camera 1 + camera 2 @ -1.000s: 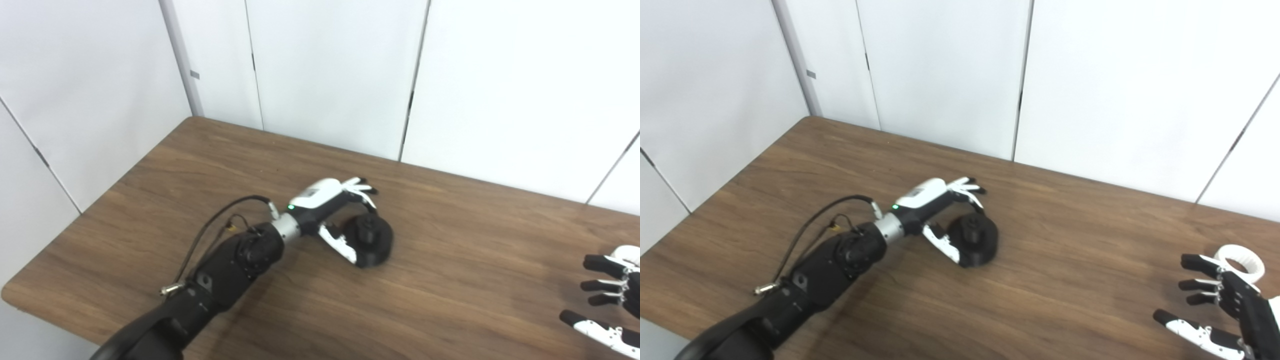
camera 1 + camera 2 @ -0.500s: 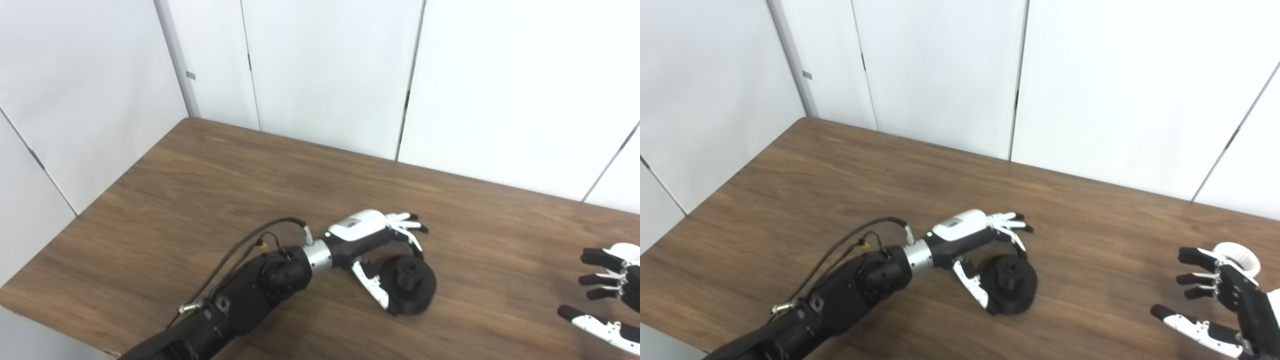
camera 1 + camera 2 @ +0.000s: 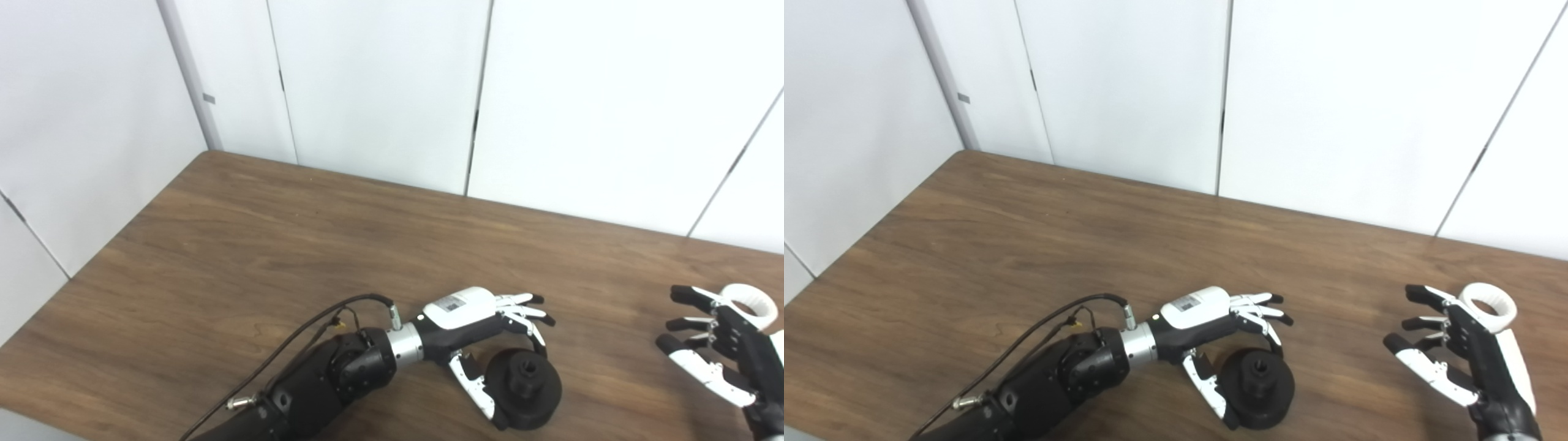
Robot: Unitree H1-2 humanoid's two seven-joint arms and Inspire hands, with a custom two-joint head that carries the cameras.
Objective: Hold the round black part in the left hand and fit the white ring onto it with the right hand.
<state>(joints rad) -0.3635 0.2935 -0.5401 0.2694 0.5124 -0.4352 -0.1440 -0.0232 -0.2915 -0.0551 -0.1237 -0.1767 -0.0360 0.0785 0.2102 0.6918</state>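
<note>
Brown wood table (image 3: 257, 245) w/ white wall panels (image 3: 380, 86) behind.

Left hand (image 3: 484, 327) sits low near the front edge of the table, arm (image 3: 331, 383) coming in from bottom left, black cable (image 3: 294, 340) looping over the forearm. Hand is cupped round the black part (image 3: 527, 392): thumb (image 3: 474, 389) runs along the part's left side and touches it, other fingers (image 3: 527, 309) arch over its far edge, tips spread a bit, not pressed flat on it. Looks like a loose half-grip; can't tell if it really clamps the part. Part itself is a round black disc w/ a short raised hub in the middle, hole in the hub, lying flat on the table, hub up.

Right hand (image 3: 1458, 352) is at the far right, well apart from the black part, palm turned toward the left, fingers spread and slightly curled, holding nothing. White ring (image 3: 1488, 306) lies flat on the table just behind that hand's fingertips, at the hand's back side; whether hand & ring touch, can't tell. Ring is not on the black part yet.
</note>
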